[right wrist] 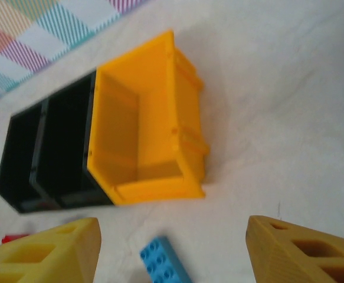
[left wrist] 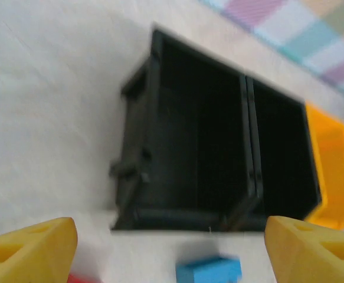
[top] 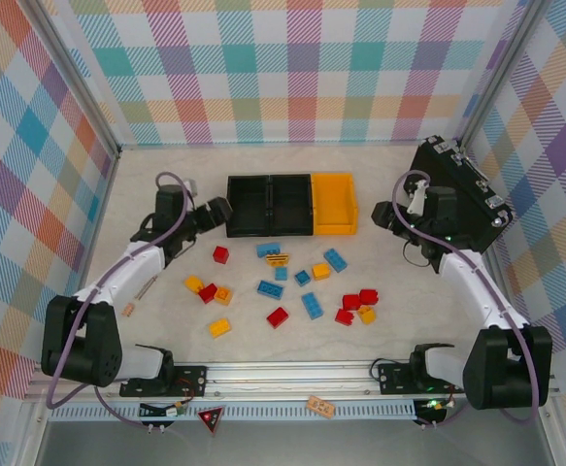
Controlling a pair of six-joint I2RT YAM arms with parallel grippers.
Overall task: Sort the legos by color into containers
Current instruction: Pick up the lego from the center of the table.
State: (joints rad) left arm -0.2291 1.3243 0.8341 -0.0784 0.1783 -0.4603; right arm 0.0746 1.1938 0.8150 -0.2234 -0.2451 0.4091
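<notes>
**Containers** (top: 271,231): three open-topped rectangular bins joined in one straight row, standing upright on the tabletop (top: 399,291). The two black bins (top: 253,231) take the left and middle positions. The yellow-orange bin (right wrist: 189,118) closes the right end and is empty.

**Legos** (top: 312,305): roughly eighteen small studded bricks in red, yellow-orange and blue, lying loose and scattered in front of the row.
- Nearest the row: a red brick (top: 220,254) before the left black bin, a blue brick (top: 269,249) before the middle bin, and another blue brick (top: 335,259) before the yellow-orange bin.
- A red cluster (top: 368,296) lies farther out, towards the right end.
- A yellow brick (top: 219,327) lies farthest from the row.
</notes>
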